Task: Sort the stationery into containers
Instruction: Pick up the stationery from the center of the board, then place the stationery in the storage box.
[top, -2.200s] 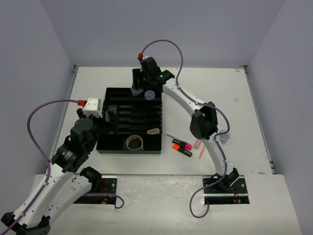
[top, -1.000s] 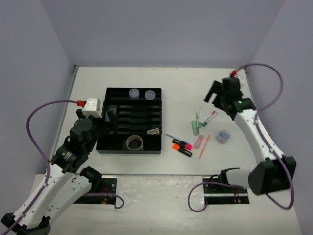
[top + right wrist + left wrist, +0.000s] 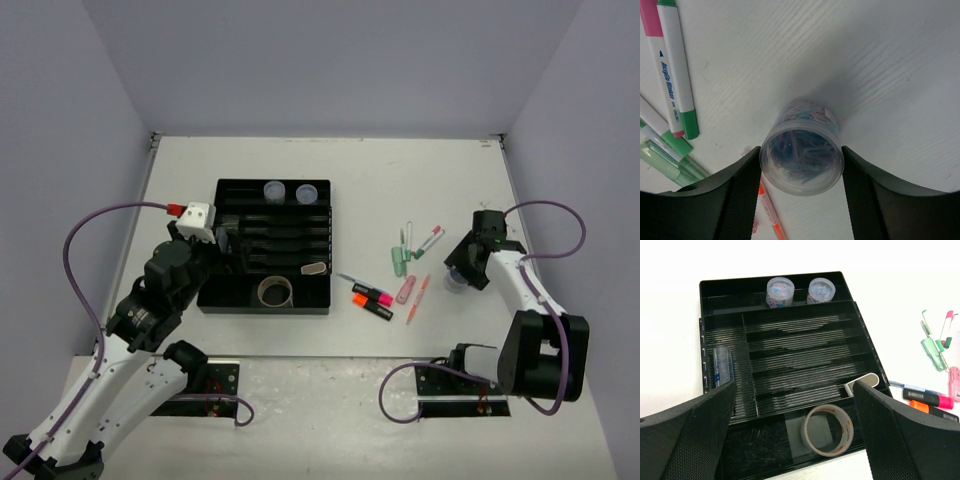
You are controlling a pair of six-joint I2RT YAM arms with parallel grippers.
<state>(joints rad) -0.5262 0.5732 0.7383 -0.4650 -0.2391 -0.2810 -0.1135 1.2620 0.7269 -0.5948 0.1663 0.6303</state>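
Paper-clip tub clasped by the right gripper (image 3: 462,271) on the table (image 3: 400,175)

The small clear tub (image 3: 801,156) is seen upright on the white surface, with the right fingers (image 3: 742,195) pressed against both its sides, to the right of the loose pens (image 3: 410,245) and highlighters (image 3: 372,298). The left gripper (image 3: 228,243) is held wide apart and holds nothing, over the near left of the black tray (image 3: 805,340), in which two lidded tubs (image 3: 780,291), a tape roll (image 3: 827,429) and a blue-capped tube (image 3: 722,365) are lodged
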